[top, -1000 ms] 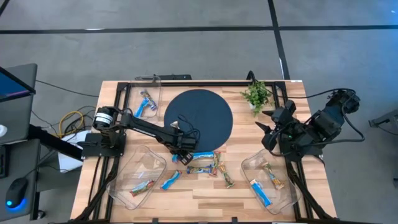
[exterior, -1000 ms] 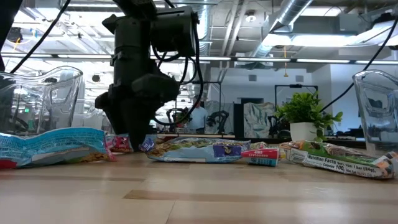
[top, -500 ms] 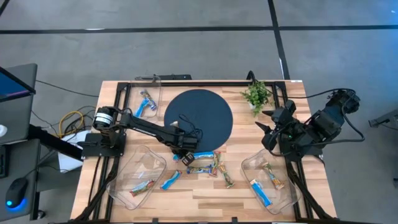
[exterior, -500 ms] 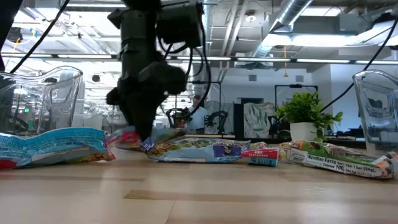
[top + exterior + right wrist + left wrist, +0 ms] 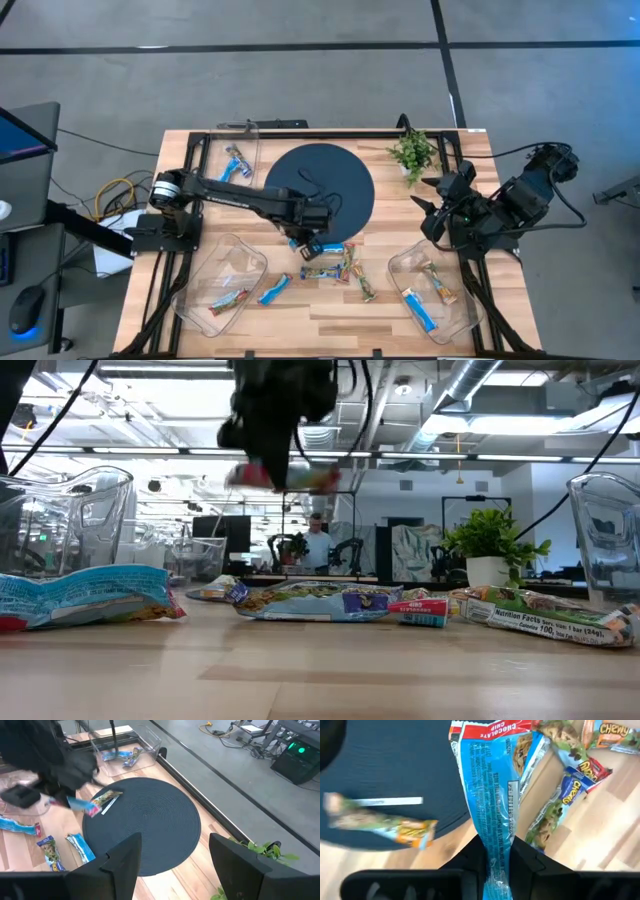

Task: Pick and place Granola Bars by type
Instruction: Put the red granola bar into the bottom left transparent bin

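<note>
Lifted since before, your left gripper [image 5: 496, 870] pinches 1 blue granola bar [image 5: 492, 795]; right gripper [image 5: 172, 857] waits wide; 2 bars [image 5: 233, 162] in far tray [image 5: 250, 130].

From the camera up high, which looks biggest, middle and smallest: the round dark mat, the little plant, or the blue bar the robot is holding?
1. Round dark mat
2. Plant
3. Blue bar held by the left gripper; it sits lifted nearer the camera, yet looks smallest.

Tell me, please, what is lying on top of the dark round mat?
On the dark round mat lie a tan-green granola bar and a thin white stick beside it. The left arm covers part of the mat from above.
</note>
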`<state>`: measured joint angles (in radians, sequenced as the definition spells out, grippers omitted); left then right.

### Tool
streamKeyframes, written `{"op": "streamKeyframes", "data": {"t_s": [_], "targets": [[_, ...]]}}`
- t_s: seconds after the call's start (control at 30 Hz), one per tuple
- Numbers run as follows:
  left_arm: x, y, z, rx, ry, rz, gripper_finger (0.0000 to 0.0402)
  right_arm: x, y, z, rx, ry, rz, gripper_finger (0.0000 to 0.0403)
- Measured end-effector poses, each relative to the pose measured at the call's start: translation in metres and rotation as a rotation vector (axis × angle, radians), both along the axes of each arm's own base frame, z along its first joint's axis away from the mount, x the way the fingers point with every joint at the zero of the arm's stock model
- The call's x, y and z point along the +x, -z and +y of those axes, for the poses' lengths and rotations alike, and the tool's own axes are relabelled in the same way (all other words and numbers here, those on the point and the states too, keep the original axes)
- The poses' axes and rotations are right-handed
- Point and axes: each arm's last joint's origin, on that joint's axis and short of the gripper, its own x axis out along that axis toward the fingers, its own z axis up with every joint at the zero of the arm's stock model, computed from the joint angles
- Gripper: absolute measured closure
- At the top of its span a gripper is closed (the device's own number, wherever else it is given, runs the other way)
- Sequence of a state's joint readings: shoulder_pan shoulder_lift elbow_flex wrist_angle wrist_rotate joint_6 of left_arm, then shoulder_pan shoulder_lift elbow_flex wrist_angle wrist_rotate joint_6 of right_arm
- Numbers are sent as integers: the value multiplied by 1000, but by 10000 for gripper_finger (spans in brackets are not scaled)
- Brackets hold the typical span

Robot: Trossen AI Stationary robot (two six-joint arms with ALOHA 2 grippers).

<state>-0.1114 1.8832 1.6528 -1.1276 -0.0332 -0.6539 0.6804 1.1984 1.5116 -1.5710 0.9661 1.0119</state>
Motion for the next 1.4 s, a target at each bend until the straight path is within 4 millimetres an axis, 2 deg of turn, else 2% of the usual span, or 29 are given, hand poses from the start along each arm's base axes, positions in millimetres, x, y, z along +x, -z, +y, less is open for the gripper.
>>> {"op": "streamKeyframes", "data": {"t_s": [0.17, 0.3, 0.63, 0.73, 0.87, 1.1, 1.23, 1.4], "targets": [[-17, -34, -8, 48, 24, 129, 351, 0, 0, 0, 0, 0, 0, 178], [-35, -43, -23, 104, 0, 252, 352, 0, 0, 0, 0, 0, 0, 178], [-71, -68, -78, 64, -72, 152, 353, 2, 0, -3, -18, 6, 13, 178], [-81, -70, -98, 54, -73, 144, 354, 5, -1, -6, -29, 16, 16, 178], [-95, -67, -123, 65, -87, 135, 354, 14, -3, -7, -34, 1, -9, 178], [-125, -39, -158, 87, -168, 240, 354, 28, -11, -2, -33, -102, -48, 178], [-140, -17, -166, 141, -236, 298, 354, 35, -15, -2, -44, -155, -62, 178], [-152, 5, -166, 206, -289, 356, 354, 42, -18, -5, -44, -197, -60, 178]]}}
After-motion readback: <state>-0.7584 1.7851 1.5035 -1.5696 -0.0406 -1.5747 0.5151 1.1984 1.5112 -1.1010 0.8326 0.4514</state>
